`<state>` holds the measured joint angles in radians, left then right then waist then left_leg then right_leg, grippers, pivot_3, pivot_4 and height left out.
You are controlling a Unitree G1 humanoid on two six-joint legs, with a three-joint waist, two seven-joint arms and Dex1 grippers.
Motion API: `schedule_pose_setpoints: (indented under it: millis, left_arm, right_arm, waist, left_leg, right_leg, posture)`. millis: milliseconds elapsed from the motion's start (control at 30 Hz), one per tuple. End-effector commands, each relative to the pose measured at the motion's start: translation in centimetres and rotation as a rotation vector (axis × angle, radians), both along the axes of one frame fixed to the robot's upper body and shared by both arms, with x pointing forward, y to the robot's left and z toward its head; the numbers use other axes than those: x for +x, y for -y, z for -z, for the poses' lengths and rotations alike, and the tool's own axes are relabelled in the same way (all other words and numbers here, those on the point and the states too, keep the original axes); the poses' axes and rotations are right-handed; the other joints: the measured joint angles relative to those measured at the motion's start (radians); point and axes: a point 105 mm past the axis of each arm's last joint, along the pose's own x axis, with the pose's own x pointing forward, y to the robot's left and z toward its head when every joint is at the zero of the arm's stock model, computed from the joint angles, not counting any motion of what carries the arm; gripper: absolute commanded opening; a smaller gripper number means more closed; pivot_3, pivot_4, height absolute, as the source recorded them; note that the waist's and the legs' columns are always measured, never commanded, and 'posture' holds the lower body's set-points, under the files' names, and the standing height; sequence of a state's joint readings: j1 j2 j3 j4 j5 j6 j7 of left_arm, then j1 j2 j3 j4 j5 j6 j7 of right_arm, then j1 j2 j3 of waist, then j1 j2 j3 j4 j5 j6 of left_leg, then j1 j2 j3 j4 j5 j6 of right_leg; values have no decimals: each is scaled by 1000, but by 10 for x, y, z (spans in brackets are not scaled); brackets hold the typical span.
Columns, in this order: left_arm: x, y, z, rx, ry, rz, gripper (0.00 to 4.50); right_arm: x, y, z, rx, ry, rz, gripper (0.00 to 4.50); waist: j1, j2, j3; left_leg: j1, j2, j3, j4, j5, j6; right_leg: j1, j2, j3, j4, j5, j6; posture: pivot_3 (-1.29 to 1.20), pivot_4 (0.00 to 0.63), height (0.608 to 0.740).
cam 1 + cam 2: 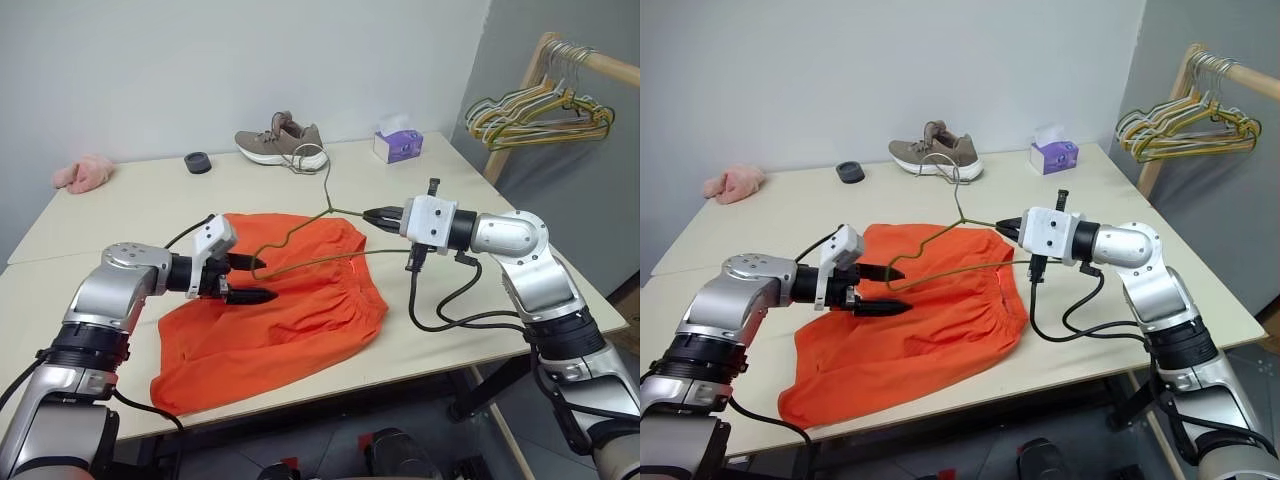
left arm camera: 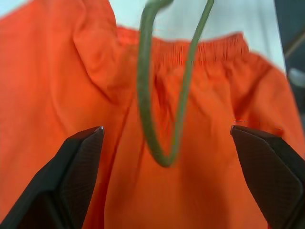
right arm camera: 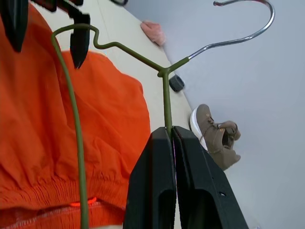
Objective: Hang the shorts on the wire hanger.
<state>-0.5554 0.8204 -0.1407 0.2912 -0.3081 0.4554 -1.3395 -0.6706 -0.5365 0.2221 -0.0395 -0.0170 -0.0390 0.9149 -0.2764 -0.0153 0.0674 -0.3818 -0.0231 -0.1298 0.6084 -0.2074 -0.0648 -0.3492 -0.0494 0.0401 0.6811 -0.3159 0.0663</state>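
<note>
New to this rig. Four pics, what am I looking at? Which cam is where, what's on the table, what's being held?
It is a humanoid robot with two arms, each ending in a two-fingered gripper. Two pictures come from a stereo camera on its head, looking down over a table. The other two come from cameras on the wrists, looking along each gripper's fingers.

On the table lie the orange shorts, spread flat. Further back are a brown shoe, a tissue box, a small black ring and a pink cloth. Off to the right, a rack holds a bunch of hangers.

The right gripper has its jaws shut on the wire hanger just below the hook, holding it above the shorts. The left gripper is open, and the hanger's far corner sits between its jaws, not yet gripped.
</note>
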Motion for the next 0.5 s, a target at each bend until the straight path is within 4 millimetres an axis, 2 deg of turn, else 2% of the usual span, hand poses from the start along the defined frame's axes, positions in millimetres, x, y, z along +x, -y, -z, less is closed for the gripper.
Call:
schedule_pose_setpoints:
  millis: [33,433,500]
  left_arm:
    - [-1,5,-3,-1,17,42,3914]
    - [-1,19,-7,-84,39,44,19]
    - [-2,20,-7,-88,39,46,19]
  right_arm:
    - [-8,-8,-19,25,57,-47,0]
    - [-17,-12,-12,13,29,-80,0]
    - [-19,-13,-9,6,12,-95,0]
  waist:
    - [0,0,0]
    - [-1,0,0]
    - [-1,0,0]
  left_leg:
    - [0,0,0,0,0,0]
    - [0,0,-1,0,0,0]
    - [0,0,-1,0,0,0]
  right_leg:
    - [0,0,0,0,0,0]
    - [0,0,0,1,0,0]
    - [0,-1,0,1,0,0]
  posture:
    - [-264,0,740]
    - [-262,0,740]
    - [-262,0,740]
